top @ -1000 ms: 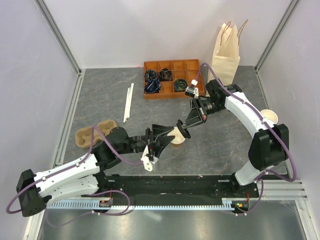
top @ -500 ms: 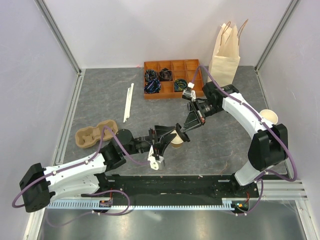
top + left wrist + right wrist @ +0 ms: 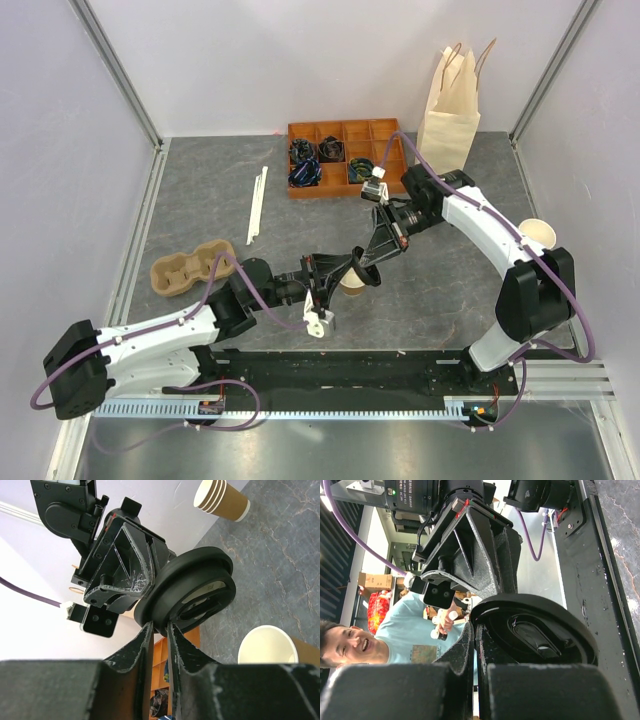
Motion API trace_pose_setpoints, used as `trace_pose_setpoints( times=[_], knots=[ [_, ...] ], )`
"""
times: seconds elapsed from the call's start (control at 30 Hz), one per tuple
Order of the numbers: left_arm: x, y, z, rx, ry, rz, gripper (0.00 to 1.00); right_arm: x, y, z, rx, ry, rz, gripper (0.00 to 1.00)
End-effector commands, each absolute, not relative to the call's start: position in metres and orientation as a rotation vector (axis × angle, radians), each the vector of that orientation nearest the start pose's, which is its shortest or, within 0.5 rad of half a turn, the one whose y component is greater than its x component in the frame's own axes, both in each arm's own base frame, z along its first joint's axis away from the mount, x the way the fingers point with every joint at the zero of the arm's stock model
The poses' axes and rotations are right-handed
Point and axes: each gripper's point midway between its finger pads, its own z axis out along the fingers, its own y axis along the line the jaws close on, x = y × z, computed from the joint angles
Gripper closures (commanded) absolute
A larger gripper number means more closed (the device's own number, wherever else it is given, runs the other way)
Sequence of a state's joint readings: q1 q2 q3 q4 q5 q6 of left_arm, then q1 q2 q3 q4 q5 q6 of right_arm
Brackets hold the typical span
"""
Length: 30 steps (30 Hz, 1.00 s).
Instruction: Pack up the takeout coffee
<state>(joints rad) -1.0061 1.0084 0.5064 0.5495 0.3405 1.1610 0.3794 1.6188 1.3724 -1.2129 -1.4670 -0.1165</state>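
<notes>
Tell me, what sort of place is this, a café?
Probably a robotics lab test cell, not a café: a left arm and right arm bolted to a grey table, plain white walls on metal framing, and staged props: a paper bag, a cup carrier, an orange tray.

Top view: tan cup, mid-worktop, mostly covered by the black lid and left gripper. Left wrist view: its lower part sits behind that gripper's body. Orange tray contents, far edge, too small to name; cup stack, right edge, half behind the right arm.
</notes>
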Motion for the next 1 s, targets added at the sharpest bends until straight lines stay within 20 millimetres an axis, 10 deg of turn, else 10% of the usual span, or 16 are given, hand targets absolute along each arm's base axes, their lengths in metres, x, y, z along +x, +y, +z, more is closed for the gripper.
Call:
trace_pose_setpoints(
  times=[0.0, 0.3, 0.63, 0.97],
  knots=[
    [0.182, -0.331, 0.285, 1.418, 0.389, -0.079, 0.80, 0.169, 0.262, 0.289, -0.764, 2.204, 2.234, 1.00],
    [0.169, -0.298, 0.292, 1.230, 0.965, -0.511, 0.29, 0.196, 0.261, 0.306, -0.812, 2.098, 2.162, 1.00],
    [0.175, -0.295, 0.274, 1.163, 0.965, -0.497, 0.32, 0.209, 0.261, 0.316, -0.842, 2.055, 2.129, 1.00],
    [0.186, -0.292, 0.326, 0.819, 1.317, -0.812, 0.21, 0.216, 0.260, 0.342, -0.972, 1.897, 2.022, 1.00]
  ],
)
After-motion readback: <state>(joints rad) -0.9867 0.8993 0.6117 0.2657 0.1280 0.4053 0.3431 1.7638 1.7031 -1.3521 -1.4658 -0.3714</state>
